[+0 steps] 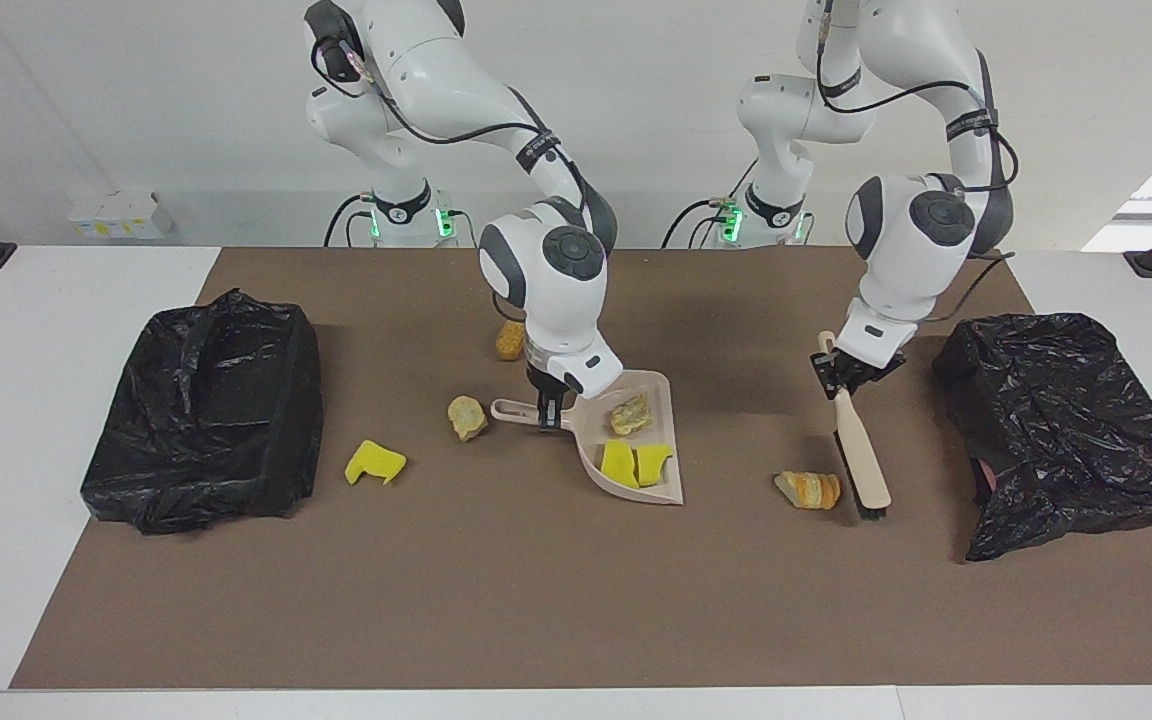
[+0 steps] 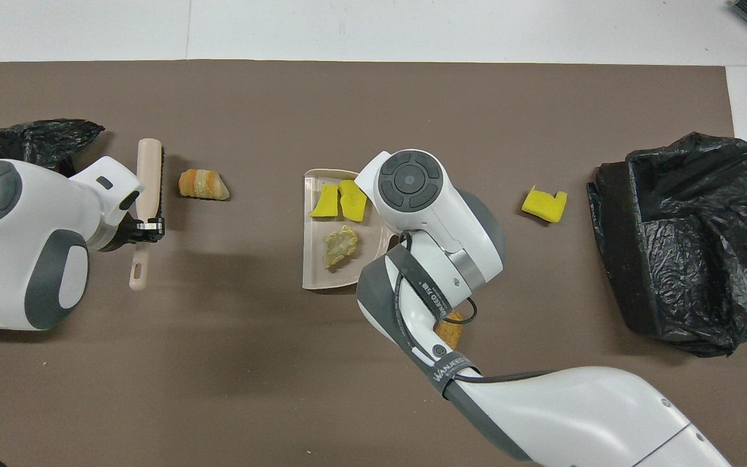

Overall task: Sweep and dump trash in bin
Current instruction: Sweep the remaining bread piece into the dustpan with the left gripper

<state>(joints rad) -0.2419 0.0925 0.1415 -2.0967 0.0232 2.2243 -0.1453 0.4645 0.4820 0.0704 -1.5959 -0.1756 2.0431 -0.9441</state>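
Note:
My right gripper [image 1: 548, 415] is shut on the handle of the beige dustpan [image 1: 671, 440], which rests on the brown mat. In the pan lie two yellow chunks [image 1: 634, 463] and a tan lump [image 1: 631, 413]; they also show in the overhead view [image 2: 338, 202]. My left gripper [image 1: 841, 378] is shut on the handle of the beige brush [image 1: 861, 455], whose bristles are down by an orange-striped lump [image 1: 808, 489]. Loose on the mat are a yellow chunk [image 1: 374, 462], a tan lump [image 1: 467, 417] and an orange-brown lump [image 1: 510, 340].
A bin lined with a black bag [image 1: 206, 410] stands at the right arm's end of the mat. A second black-bagged bin [image 1: 1066, 430] stands at the left arm's end, close to the brush.

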